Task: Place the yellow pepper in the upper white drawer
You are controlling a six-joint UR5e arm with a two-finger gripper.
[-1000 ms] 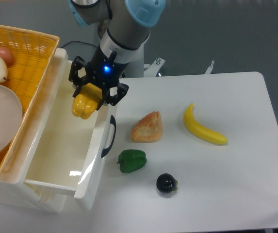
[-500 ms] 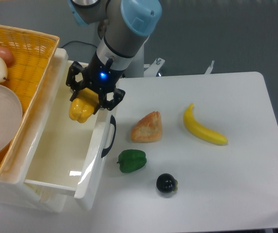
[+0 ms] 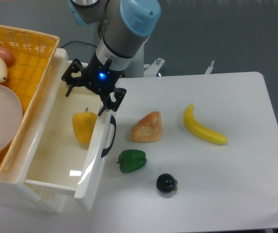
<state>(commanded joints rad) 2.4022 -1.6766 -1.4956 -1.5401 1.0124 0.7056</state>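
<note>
Since 0.5 s ago the glossy yellow bell pepper (image 3: 83, 127) dropped from the pincer (image 3: 88, 95), now spread & empty, into the white plastic drawer (image 3: 56, 145) just below it.

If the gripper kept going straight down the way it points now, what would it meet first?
Most likely the yellow pepper lying in the upper white drawer, just below the open gripper; depth is hard to judge from this single view.

Looks like a robotics lab/test cell: plain white table (image 3: 236, 194) vs bare grey floor, blue-jointed robot arm (image 3: 126, 29) mounted at table edge w/ cable trailing, toy-looking plastic food props laid out, e.g. long yellow banana (image 3: 204, 127), green bell pepper (image 3: 131, 160).
</note>
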